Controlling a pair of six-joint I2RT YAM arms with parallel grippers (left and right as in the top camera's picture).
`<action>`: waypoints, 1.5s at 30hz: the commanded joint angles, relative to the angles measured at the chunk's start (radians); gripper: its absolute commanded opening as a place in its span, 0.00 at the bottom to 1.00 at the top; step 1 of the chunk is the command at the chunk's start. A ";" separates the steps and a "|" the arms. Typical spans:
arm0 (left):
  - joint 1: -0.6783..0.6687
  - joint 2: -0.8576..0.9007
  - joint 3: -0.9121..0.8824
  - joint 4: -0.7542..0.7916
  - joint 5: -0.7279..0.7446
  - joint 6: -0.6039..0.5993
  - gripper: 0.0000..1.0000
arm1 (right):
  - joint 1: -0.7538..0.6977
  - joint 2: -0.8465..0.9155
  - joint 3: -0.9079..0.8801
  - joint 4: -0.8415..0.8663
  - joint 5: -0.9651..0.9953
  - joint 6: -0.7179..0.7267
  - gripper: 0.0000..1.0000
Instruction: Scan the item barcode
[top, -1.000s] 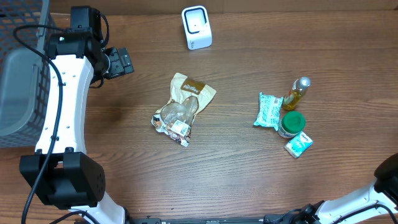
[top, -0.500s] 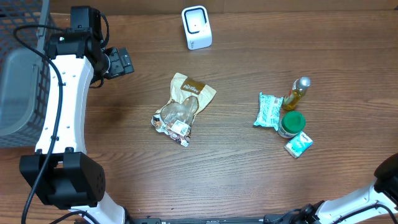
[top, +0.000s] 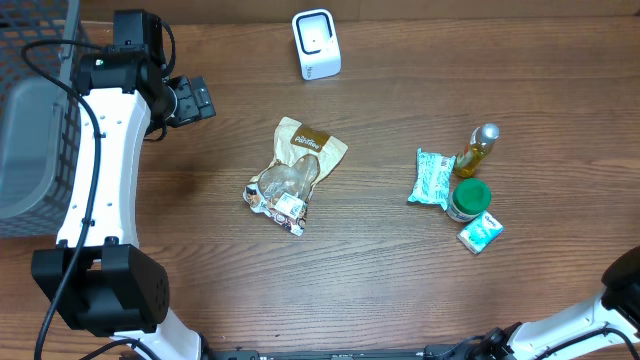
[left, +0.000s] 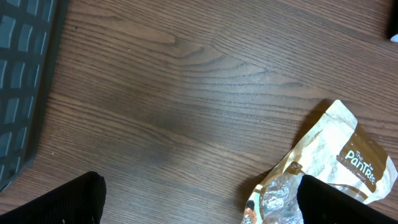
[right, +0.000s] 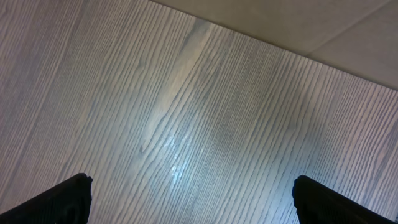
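Observation:
A tan and clear snack bag (top: 293, 175) lies mid-table, its label end toward the white barcode scanner (top: 316, 44) at the back edge. My left gripper (top: 195, 99) hovers at the back left, well left of the bag, open and empty. In the left wrist view the left gripper (left: 202, 205) is spread wide over bare wood, and the bag (left: 329, 158) lies by the right fingertip (left: 342, 202). In its own view my right gripper (right: 196, 202) is open over bare wood, holding nothing. Overhead, only part of the right arm (top: 625, 290) shows, at the bottom right corner.
A dark mesh basket (top: 30, 120) stands past the table's left side. At the right sit a teal packet (top: 433, 178), a small oil bottle (top: 478, 150), a green-lidded jar (top: 468, 200) and a small teal pack (top: 480, 233). The table edge (right: 298, 53) shows near the right gripper.

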 joint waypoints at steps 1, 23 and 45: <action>-0.003 0.003 -0.001 -0.002 -0.009 0.000 1.00 | 0.000 -0.014 0.010 0.003 0.007 0.000 1.00; -0.003 0.003 -0.001 -0.002 -0.009 0.000 1.00 | 0.000 -0.014 0.010 0.026 -0.178 0.045 1.00; -0.003 0.003 -0.001 -0.002 -0.009 0.000 1.00 | 0.477 -0.015 0.006 -0.319 -0.642 -0.079 1.00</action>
